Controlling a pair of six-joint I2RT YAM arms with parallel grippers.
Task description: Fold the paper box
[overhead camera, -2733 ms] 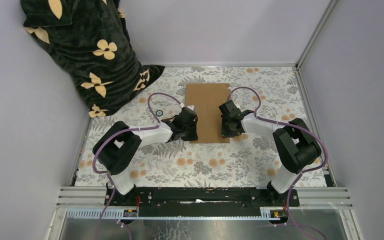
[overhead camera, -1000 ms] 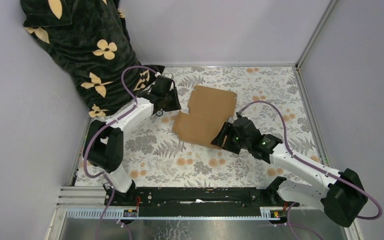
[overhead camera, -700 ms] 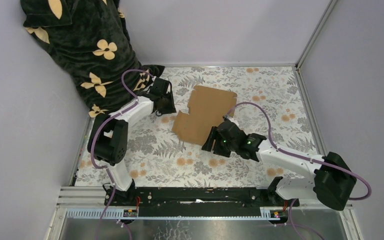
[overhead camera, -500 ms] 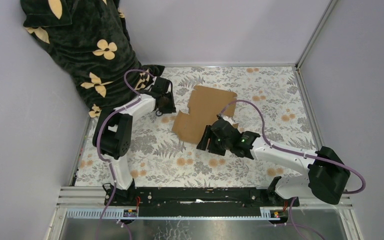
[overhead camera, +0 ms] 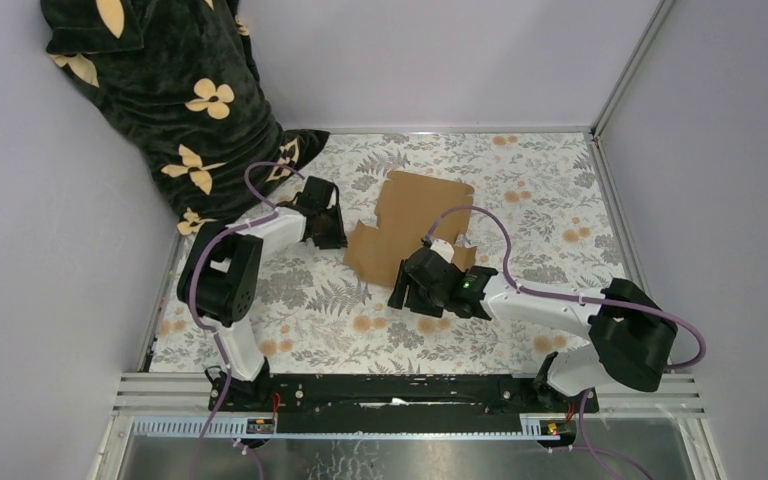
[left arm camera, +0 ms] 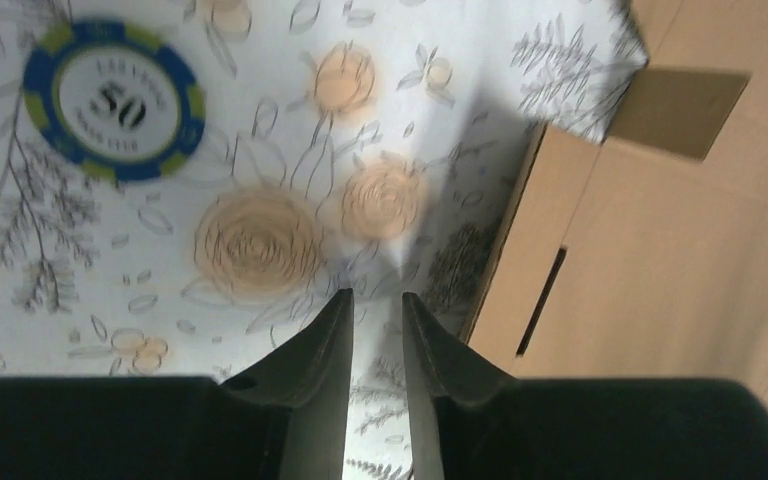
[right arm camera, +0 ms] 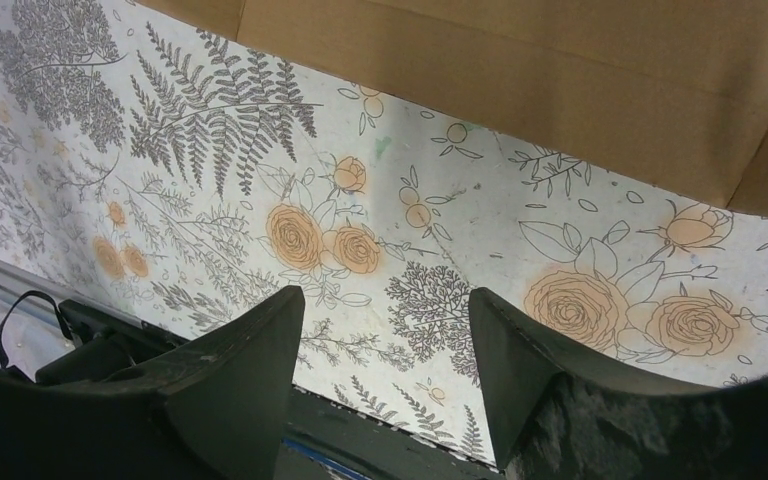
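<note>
Two hands, both empty: left hand (left arm camera: 375, 300) fingers nearly pinched, right hand (right arm camera: 385, 295) spread wide. Flat brown corrugated cardboard sheet (overhead camera: 415, 215) lies on floral surface (overhead camera: 540, 200) between them. It is just right of the left hand and just ahead of the right. Long axis slants far-right.

Free passage: bare floral-printed counter (overhead camera: 550, 190) right of and beyond the flat brown corrugated cardboard sheet (overhead camera: 415, 215), and the near-left quarter. Obstacles: dark flower-patterned fabric heap (overhead camera: 180, 100) filling the far-left corner; left arm (overhead camera: 275, 225) in the gap beside the sheet's left edge; round blue-and-yellow poker chip (left arm camera: 115, 100) lying there, apart from the sheet; right arm (overhead camera: 545, 300) crossing the near-right counter.
</note>
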